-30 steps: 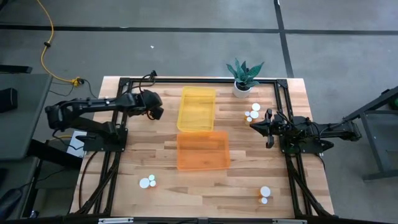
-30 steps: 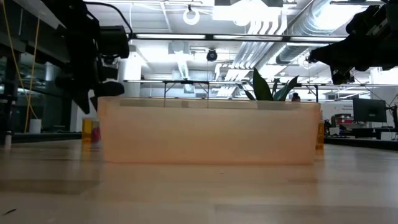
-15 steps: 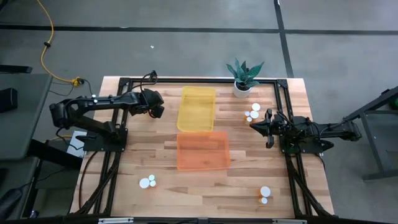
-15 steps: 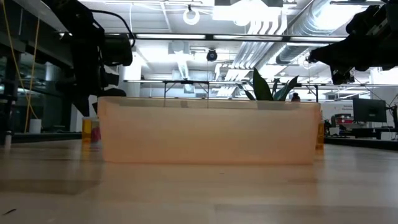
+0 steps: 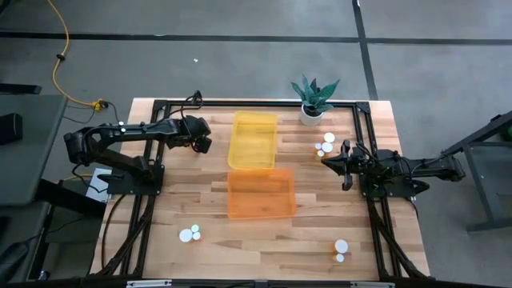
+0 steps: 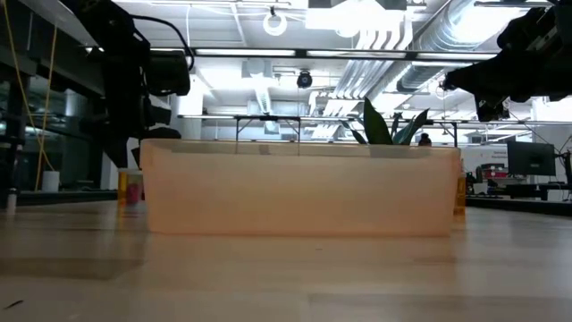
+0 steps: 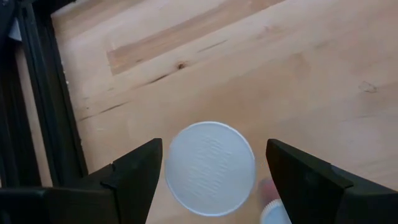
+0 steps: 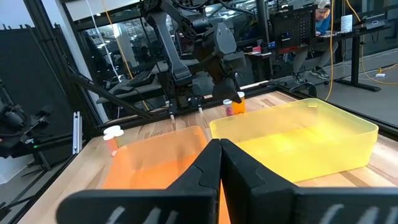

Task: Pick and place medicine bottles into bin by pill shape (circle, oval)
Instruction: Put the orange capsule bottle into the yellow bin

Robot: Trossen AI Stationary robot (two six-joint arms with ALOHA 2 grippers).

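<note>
1. My left gripper (image 5: 202, 141) hangs over the table to the left of the yellow bin (image 5: 254, 140), near the table's far edge, pointing down.
2. Its fingers (image 7: 134, 174) stand wide apart with nothing held; through my left wrist camera a white-capped medicine bottle (image 7: 210, 168) sits upright directly below, between them (a second, smaller cap (image 7: 273, 213) shows just beside it).
3. My right gripper (image 5: 326, 161) waits to the right of the yellow bin, its fingers pressed together and empty.
4. The orange bin (image 5: 260, 194) lies just in front of the yellow bin, nearly touching it.
5. Other bottles stand in clusters: four (image 5: 325, 144) right of the yellow bin by the potted plant (image 5: 313, 99), three (image 5: 190, 234) in front of it to the left, two (image 5: 341, 250) in front to the right.
</note>
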